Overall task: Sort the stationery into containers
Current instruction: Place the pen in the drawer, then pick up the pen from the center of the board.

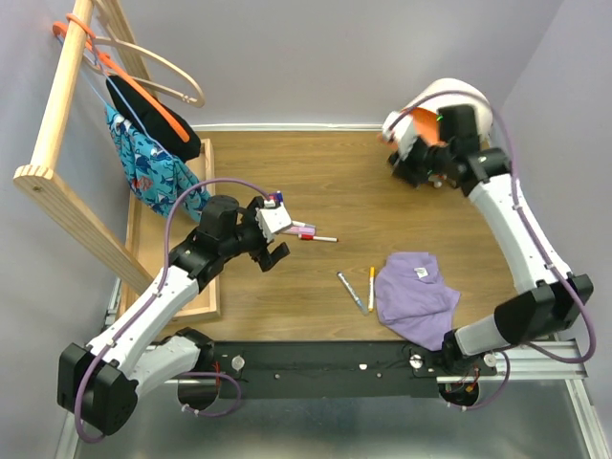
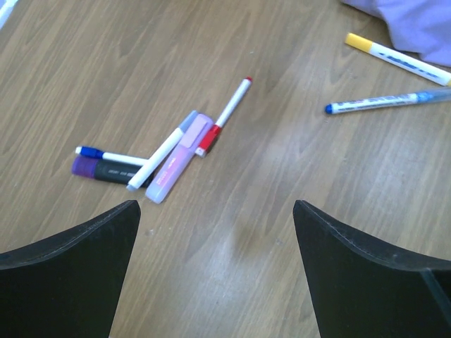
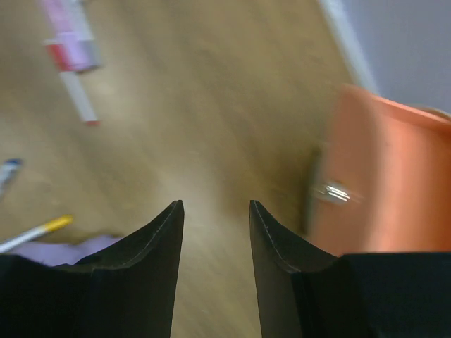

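left gripper (image 2: 215, 211) spread wide and empty over loose pens; right gripper (image 3: 215, 208) parted and empty beside an orange drawer (image 3: 394, 176).
ahead of the left gripper's black fingers (image 2: 70, 267), on the brown wooden table (image 2: 232, 274), a flat pink bar (image 2: 180, 158) lies against a white marker with a lilac cap (image 2: 162, 151) and a thin white pen with a red cap (image 2: 224, 120). at that cluster's left end lie a black marker with a purple cap (image 2: 106, 170) and a white pen with a blue cap (image 2: 106, 155). farther ahead and to the right lie a blue pen (image 2: 384, 103) and a white pen with a yellow cap (image 2: 398, 60), the latter just beside a crumpled purple cloth (image 2: 416, 17). just ahead and right of the right gripper, the orange drawer shows a small metal knob (image 3: 332, 191); it sits in a cream rounded drawer unit (image 1: 449, 96).
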Available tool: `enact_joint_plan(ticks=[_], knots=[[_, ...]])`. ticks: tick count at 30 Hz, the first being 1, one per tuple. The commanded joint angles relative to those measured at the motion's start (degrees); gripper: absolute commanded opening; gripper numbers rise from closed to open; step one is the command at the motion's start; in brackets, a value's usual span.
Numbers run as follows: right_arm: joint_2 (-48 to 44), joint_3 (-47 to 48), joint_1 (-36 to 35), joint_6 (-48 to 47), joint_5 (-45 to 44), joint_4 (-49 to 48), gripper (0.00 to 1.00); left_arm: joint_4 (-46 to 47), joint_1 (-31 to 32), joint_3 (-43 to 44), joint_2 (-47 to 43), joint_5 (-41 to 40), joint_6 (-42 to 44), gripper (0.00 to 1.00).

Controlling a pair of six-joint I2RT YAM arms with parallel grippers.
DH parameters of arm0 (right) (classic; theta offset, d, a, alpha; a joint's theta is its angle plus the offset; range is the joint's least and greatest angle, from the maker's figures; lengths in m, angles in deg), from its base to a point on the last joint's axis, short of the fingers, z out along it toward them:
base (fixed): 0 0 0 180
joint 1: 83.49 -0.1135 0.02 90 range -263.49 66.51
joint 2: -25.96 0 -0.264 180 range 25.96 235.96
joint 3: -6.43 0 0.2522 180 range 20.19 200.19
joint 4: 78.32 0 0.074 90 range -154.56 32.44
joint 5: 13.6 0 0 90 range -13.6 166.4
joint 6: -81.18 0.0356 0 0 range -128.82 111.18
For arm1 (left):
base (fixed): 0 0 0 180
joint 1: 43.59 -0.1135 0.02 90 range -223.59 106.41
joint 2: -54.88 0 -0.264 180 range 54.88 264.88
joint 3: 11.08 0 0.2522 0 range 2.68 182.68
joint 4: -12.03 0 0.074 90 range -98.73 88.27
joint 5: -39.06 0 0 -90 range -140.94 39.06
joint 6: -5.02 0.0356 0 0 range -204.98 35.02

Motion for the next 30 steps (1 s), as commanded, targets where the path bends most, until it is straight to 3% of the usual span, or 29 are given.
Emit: enact_joint_plan(ticks=[1,5,8,16,30], knots=[[-3.59,-14.94,-14.17,12.30,3.40,3.57,0.50,4.51,-2.19,0.11,0.07,-6.92,-7.43,0.99],[-3.68,-23.73,-19.82,32.36,-0.03,-5.83,0.52,3.29,-3.25,-0.16,-0.28,-7.38,-9.37,0.99],[-3.42,-29.54,-22.11,41.11,-3.46,-9.71,0.52,2.06,-3.25,-0.77,-1.07,-6.42,-8.58,0.99],[1.49,-34.48,-33.62,41.39,-8.56,-12.54,0.49,2.76,-3.43,-3.41,-3.97,-6.15,-8.32,0.99],[9.23,-32.54,-34.77,42.98,-13.39,-11.66,0.50,3.02,-6.68,-4.82,-8.02,-4.75,-11.22,0.99]])
